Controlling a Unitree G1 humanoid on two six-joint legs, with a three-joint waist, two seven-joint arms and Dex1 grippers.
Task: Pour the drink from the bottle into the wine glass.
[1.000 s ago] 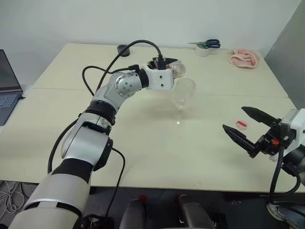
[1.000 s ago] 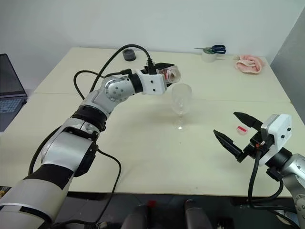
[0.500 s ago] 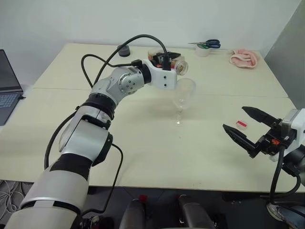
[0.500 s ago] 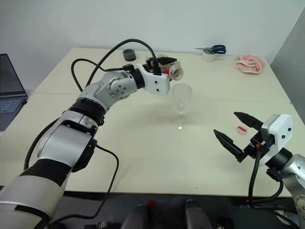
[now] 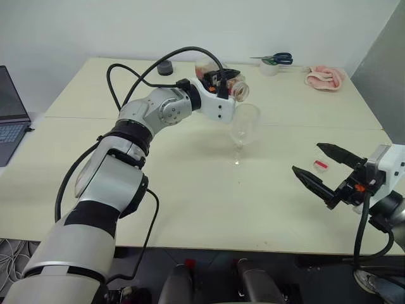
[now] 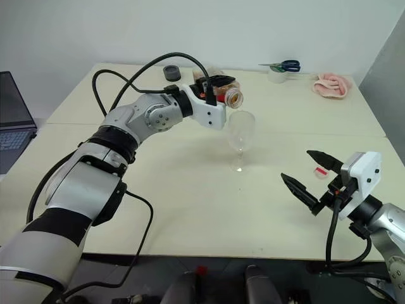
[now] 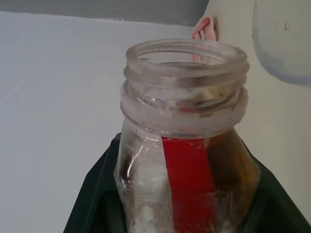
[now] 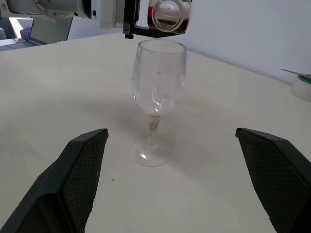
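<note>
Left gripper (image 6: 218, 85) clenched on the small clear plastic squarish bottle (image 6: 228, 95) with a red vertical label strip, held roughly level above the table. Bottle is uncapped; its open mouth faces forward-right and sits just above and behind the rim of the clear stemmed wine glass (image 6: 240, 139). Left wrist view: black fingers (image 7: 97, 194) flank the bottle body, amber-brown drink (image 7: 233, 165) lying low inside beside the label strip. Right wrist view: bottle mouth (image 8: 167, 14) directly over the glass rim, not touching it.

Wine glass stands upright on its round foot near the middle of the pale beige table (image 5: 190, 190). No liquid is in the bowl.

Right gripper (image 5: 326, 171) spread wide, holding nothing, well above the table's right side, pointing toward the glass, well apart from it. Small red-and-white cap (image 5: 321, 165) lies on the table.

Far edge: blue-handled scissors (image 5: 278, 59), white tape roll (image 5: 270, 68), pink cloth (image 5: 324, 76), dark round object (image 5: 164, 66). Laptop (image 5: 9, 114) at far left.
</note>
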